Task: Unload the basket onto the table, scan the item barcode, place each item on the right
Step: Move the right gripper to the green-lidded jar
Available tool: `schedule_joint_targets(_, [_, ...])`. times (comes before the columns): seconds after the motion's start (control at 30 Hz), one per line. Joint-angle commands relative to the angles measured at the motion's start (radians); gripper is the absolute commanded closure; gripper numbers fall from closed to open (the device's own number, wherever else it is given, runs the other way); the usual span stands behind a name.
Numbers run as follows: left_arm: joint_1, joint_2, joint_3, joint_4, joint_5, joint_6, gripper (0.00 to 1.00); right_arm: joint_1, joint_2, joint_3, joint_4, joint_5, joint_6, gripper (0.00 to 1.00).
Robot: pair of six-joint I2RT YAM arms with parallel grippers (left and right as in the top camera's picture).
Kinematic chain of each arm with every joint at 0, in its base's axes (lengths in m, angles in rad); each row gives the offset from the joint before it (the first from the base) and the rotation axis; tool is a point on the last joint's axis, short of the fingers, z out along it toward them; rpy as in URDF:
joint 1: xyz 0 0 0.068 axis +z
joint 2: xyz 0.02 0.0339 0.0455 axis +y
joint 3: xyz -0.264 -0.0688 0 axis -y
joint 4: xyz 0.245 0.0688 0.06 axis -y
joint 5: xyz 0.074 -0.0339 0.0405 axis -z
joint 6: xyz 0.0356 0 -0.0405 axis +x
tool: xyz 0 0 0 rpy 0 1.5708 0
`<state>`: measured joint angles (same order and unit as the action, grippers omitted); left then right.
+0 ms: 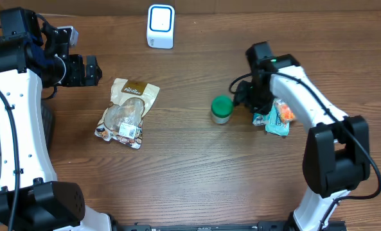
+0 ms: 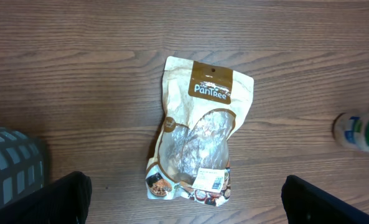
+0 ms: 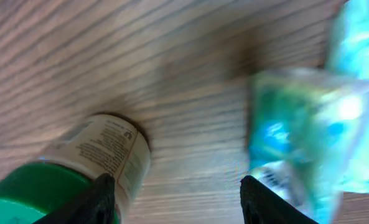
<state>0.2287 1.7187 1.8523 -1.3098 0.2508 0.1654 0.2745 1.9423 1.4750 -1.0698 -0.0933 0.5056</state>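
Robot lab w/ mock shop checkout: wood table (image 1: pixel 196 173), barcode scanner (image 1: pixel 160 25), snack bag (image 1: pixel 127 113).

Left arm (image 1: pixel 10 128) and right arm (image 1: pixel 304 96) show white shells, black joints, black cables, perhaps green lights.

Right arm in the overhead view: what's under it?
A teal-and-orange packet lies on the table beneath the right arm. The arm covers its upper-left part, so that part can't be seen.

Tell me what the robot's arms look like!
The left arm and right arm have smooth white shells with chunky black joints. Thin black cables run along them. The left end effector and right end effector are all black.
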Motion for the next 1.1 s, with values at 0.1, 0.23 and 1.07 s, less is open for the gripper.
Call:
schedule_joint_targets(0.1, [-0.006,-0.011,0.016,0.002,0.008,0.022,0.00,0.241,0.000,-0.003,-0.017,-0.166,0.018,0.38])
schedule_joint_targets(0.23, [-0.006,-0.011,0.016,0.001,0.008,0.022,0.00,0.313,0.000,0.006,0.071,-0.250,-0.076,0.37])
schedule_joint_targets(1.07, [-0.006,-0.011,0.016,0.002,0.008,0.022,0.00,0.329,0.045,0.170,0.198,0.081,-0.410,0.27])
